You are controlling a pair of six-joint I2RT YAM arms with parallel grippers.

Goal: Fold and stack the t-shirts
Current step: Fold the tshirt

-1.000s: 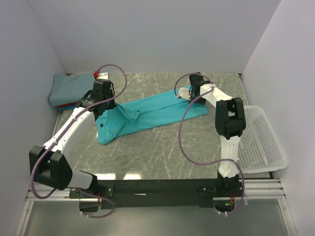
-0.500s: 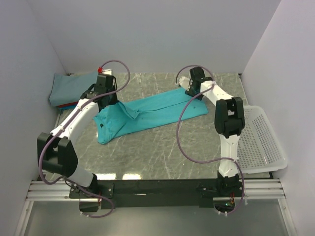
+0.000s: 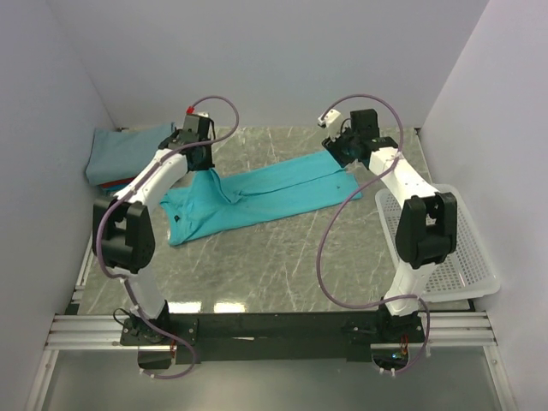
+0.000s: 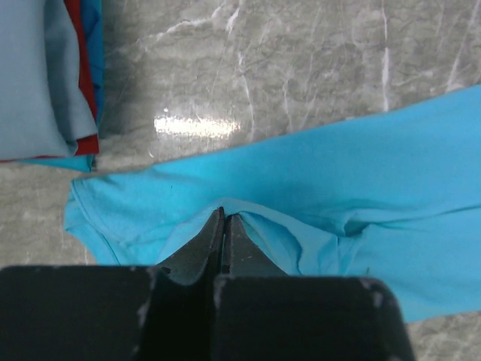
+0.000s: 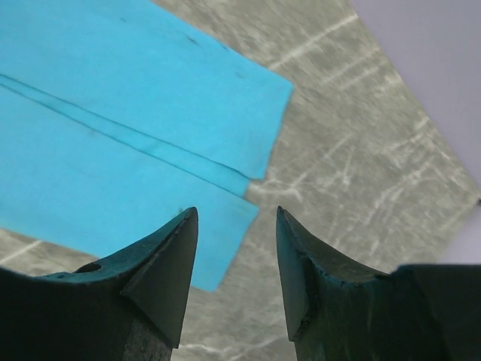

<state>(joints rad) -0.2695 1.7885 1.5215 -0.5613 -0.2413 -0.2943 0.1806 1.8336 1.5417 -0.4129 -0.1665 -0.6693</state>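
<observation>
A bright turquoise t-shirt (image 3: 274, 193) lies in a long band across the middle of the marble table. My left gripper (image 3: 204, 168) is shut on a raised fold of it near its left end; in the left wrist view the cloth (image 4: 361, 180) tents up to the closed tips (image 4: 225, 214). My right gripper (image 3: 337, 152) hangs open well above the shirt's right end, holding nothing. In the right wrist view the shirt's layered straight edge (image 5: 113, 113) lies flat under the spread fingers (image 5: 237, 214). A stack of folded t-shirts (image 3: 124, 154), grey-blue over red and teal, sits at the back left.
A white mesh basket (image 3: 445, 248) stands at the table's right edge beside the right arm. The folded stack (image 4: 37, 75) lies close to the left of my left gripper. White walls close in the back and both sides.
The right gripper has opened, let go of the shirt's right end and drawn back and up. The left arm has swung toward the back, pulling its pinch of the shirt with it.
</observation>
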